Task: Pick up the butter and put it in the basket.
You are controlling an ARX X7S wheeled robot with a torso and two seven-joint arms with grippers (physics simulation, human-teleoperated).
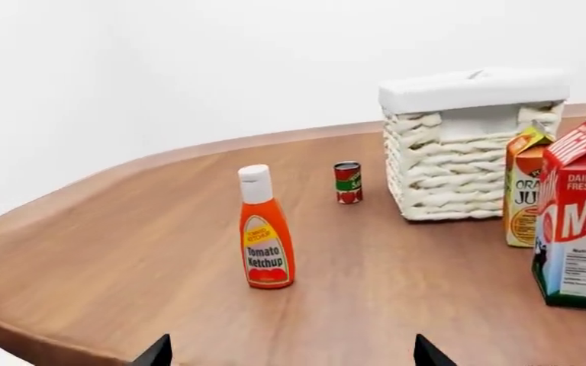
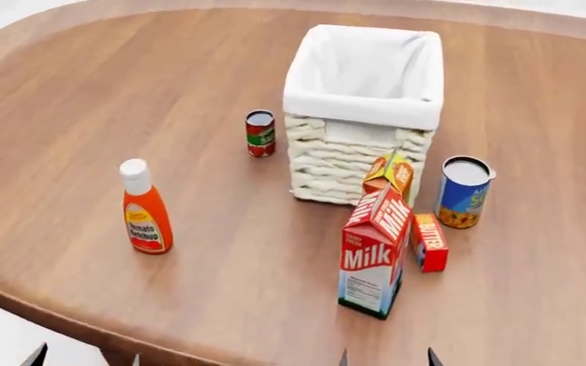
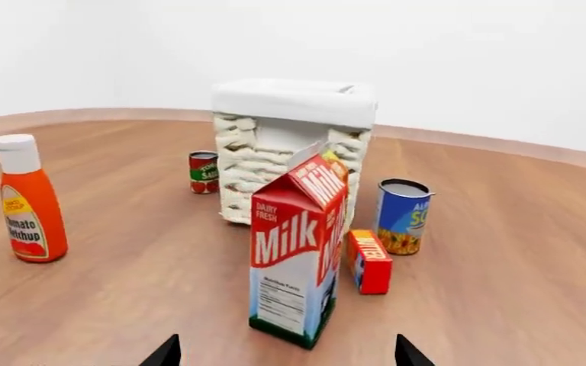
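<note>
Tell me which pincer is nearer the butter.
Right. The right pincer sits at the table's near edge, almost straight in front of the butter, with the milk carton beside that line. The left pincer is far off, nearer the ketchup bottle.

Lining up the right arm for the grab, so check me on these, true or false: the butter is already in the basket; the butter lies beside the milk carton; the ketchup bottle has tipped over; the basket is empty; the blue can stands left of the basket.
1. The butter is already in the basket. False: it lies on the table.
2. The butter lies beside the milk carton. True, on the carton's right in the head view.
3. The ketchup bottle has tipped over. False: it stands upright.
4. The basket is empty. True: only its white liner shows inside.
5. The blue can stands left of the basket. False: it stands at its right front.
</note>
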